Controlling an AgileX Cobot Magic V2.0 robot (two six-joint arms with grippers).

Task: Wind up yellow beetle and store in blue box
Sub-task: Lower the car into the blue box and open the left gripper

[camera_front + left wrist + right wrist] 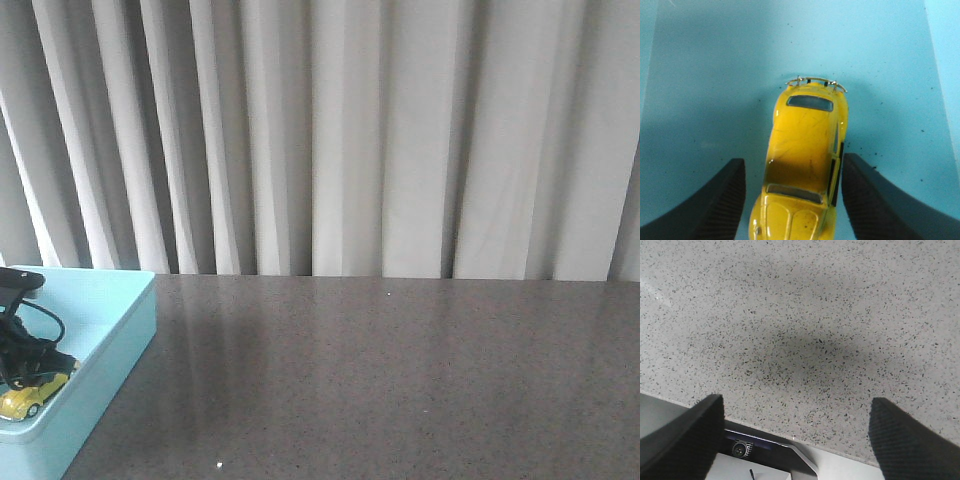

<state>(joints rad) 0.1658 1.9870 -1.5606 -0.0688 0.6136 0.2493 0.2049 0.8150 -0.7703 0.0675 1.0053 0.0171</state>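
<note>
- While the left gripper (792, 200) sits inside the blue box (120, 330), its two dark ribbed fingers (720, 200) stand spread on either side of the yellow beetle (805, 160); a gap shows on one side, and on the other the pad lies just beside or against the car body, contact not resolvable.
- The yellow beetle appears to rest on the box floor, roof up, one bumper pointing away from the wrist. In the front view it lies low in the box at the table's left edge, under the gripper's black cabling.
- The right gripper (795, 440) hangs over the bare speckled table (805, 330), fingers wide apart and holding nothing, well clear of the box.
- Step in hand, as a judgement: the storing phase, at or near release. Whether the spring is wound cannot be told.
- Next move calls for a straight lift of the left gripper, fingers kept spread, so neither pad drags the car or catches the box wall.
- Risk: a wound car may roll on the smooth floor.
</note>
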